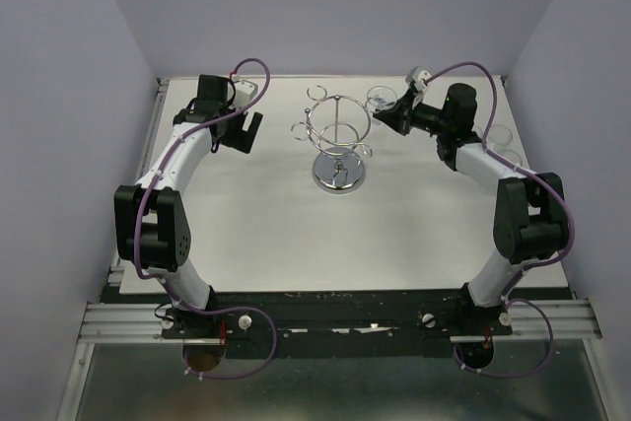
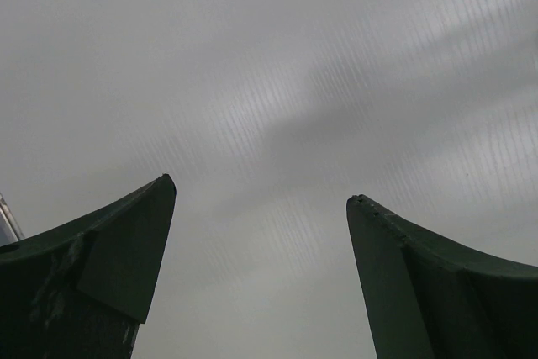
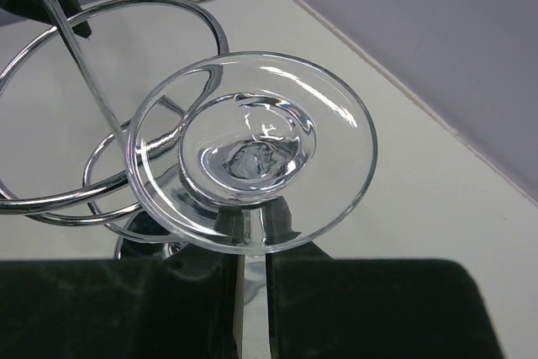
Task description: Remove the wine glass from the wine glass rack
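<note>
Left tool (image 1: 246,132): Left of the rack and well apart from it, above the surface (image 1: 266,224). Its fingers are spread wide with nothing between them.

Rack (image 1: 338,140): Chrome wire stand, upright on its round shiny base at mid-surface, with the hoop and small loops ringing its top.

Glass (image 3: 252,149): At the rack's right side, just beside the hoop and foot uppermost. The stem runs down between the right tool's fingers. Whether the foot rests in a loop or hangs clear of the wire cannot be told from these views.

Right tool (image 1: 397,117): Right of the rack, reaching in toward it. Its fingers are closed on the glass's stem just under the foot.

Step in hand: By the look of it the grasp is made, and drawing the glass off the rack is the work now.

Next move: Likely a level pull to the right, away from the rack, so the stem leaves through the loop's gap. The foot must not catch the wire, and the light stand must not be dragged or tipped. The firm hold on the thin stem has to last until the glass is well apart from the rack.
</note>
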